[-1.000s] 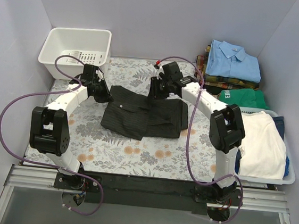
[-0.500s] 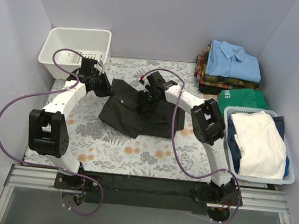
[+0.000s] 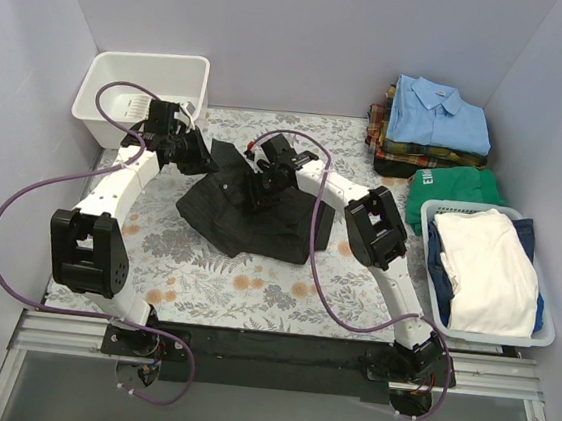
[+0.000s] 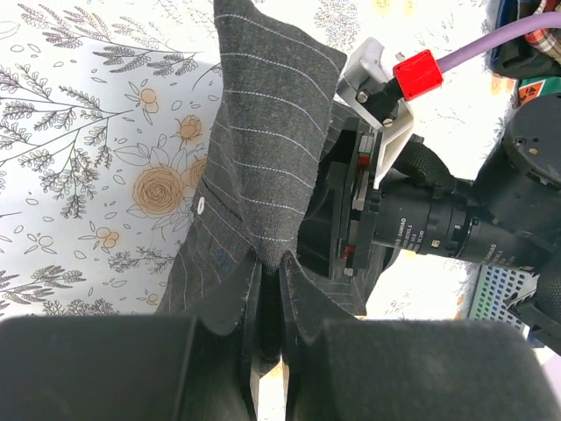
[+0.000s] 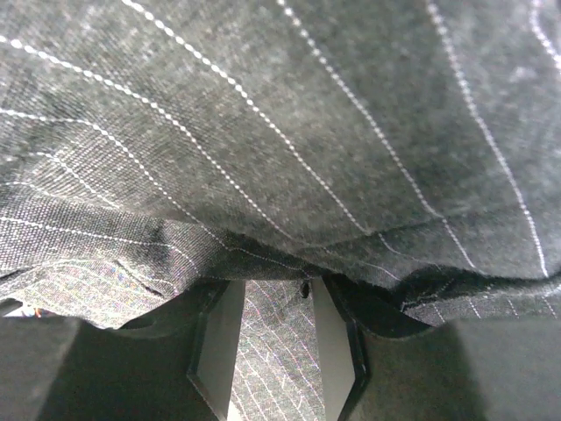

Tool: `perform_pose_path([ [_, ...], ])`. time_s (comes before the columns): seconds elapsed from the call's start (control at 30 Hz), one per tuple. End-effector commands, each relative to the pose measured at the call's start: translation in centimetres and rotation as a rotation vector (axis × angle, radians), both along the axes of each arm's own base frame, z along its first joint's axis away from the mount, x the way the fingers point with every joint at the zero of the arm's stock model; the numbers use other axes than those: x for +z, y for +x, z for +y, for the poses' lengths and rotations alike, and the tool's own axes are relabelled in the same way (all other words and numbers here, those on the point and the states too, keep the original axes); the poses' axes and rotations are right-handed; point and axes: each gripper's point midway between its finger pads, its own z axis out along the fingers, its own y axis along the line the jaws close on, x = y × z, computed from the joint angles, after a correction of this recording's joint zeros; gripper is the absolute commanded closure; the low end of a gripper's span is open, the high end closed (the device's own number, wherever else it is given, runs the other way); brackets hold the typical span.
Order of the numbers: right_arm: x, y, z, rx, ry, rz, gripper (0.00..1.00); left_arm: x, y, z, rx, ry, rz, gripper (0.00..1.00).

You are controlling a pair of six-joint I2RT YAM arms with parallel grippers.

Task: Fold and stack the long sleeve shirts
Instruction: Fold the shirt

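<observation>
The black pinstriped long sleeve shirt [image 3: 250, 217] lies bunched in the middle of the floral table. My left gripper [image 3: 202, 156] is shut on the shirt's far left edge; in the left wrist view the jaws [image 4: 270, 267] pinch a fold of pinstriped cloth [image 4: 263, 132] with a pale button showing. My right gripper [image 3: 261, 182] sits on the shirt's far middle, close to the left one. In the right wrist view its part-open fingers [image 5: 272, 289] rest on cloth, and the shirt [image 5: 289, 132] fills that view. A folded light blue shirt [image 3: 440, 113] tops a plaid one [image 3: 390, 146] at the back right.
A white bin [image 3: 114, 72] stands at the back left, just behind my left gripper. A green garment [image 3: 455, 181] lies right of the table. A basket [image 3: 540, 333] holding white and blue cloth stands at the right edge. Grey walls close in the sides.
The right gripper has moved down and to the left, and the left one has risen, pulling the black shirt with it. The shirt has shifted left and bunched up. The two grippers have come closer together.
</observation>
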Motion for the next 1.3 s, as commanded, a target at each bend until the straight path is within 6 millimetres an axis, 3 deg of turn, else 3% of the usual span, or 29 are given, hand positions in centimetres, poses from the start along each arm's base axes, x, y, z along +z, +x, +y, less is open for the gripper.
perform_pose_path([
  [0.0, 3.5, 0.4, 0.4, -0.009, 0.064, -0.078, 0.55, 3.7, -0.1, -0.3, -0.022, -0.007, -0.091, 1.00],
  [0.07, 5.6, 1.2, 0.1, -0.031, 0.087, -0.139, 0.54, 3.7, 0.0, 0.0, -0.012, 0.006, -0.091, 1.00],
  [0.13, 6.3, 1.3, -0.5, -0.046, 0.079, -0.162, 0.52, 3.8, 0.1, 0.1, -0.005, 0.012, -0.094, 1.00],
  [0.17, 7.8, 1.6, -0.9, -0.059, 0.091, -0.190, 0.51, 4.0, 0.2, 0.2, -0.002, 0.018, -0.095, 1.00],
  [0.23, 8.2, 1.7, -2.0, -0.087, 0.070, -0.211, 0.50, 4.1, 0.2, 0.3, 0.000, 0.023, -0.101, 1.00],
  [0.27, 9.7, 2.1, -2.8, -0.111, 0.080, -0.236, 0.50, 4.1, 0.2, 0.3, 0.002, 0.025, -0.099, 1.00],
  [0.33, 9.7, 2.3, -4.6, -0.158, 0.043, -0.247, 0.49, 4.0, 0.2, 0.4, 0.006, 0.032, -0.099, 1.00],
  [0.37, 10.9, 2.7, -5.8, -0.191, 0.044, -0.266, 0.49, 4.0, 0.2, 0.5, 0.005, 0.032, -0.100, 1.00],
  [0.43, 9.8, 2.6, -8.5, -0.250, -0.022, -0.242, 0.49, 4.1, 0.2, 0.5, 0.007, 0.038, -0.102, 1.00],
  [0.47, 10.4, 3.4, -10.7, -0.315, -0.052, -0.249, 0.49, 4.1, 0.2, 0.4, 0.004, 0.037, -0.103, 1.00],
  [0.53, 8.3, 2.8, -14.6, -0.380, -0.142, -0.195, 0.49, 4.0, 0.2, 0.4, 0.004, 0.040, -0.102, 1.00],
  [0.67, 6.9, 1.9, -18.9, -0.441, -0.221, -0.187, 0.50, 3.7, 0.2, 0.5, 0.006, 0.042, -0.097, 1.00],
  [1.27, 0.6, -0.5, -21.8, -0.479, -0.414, -0.037, 0.66, 3.3, 0.4, 1.9, 0.087, 0.098, -0.083, 1.00],
])
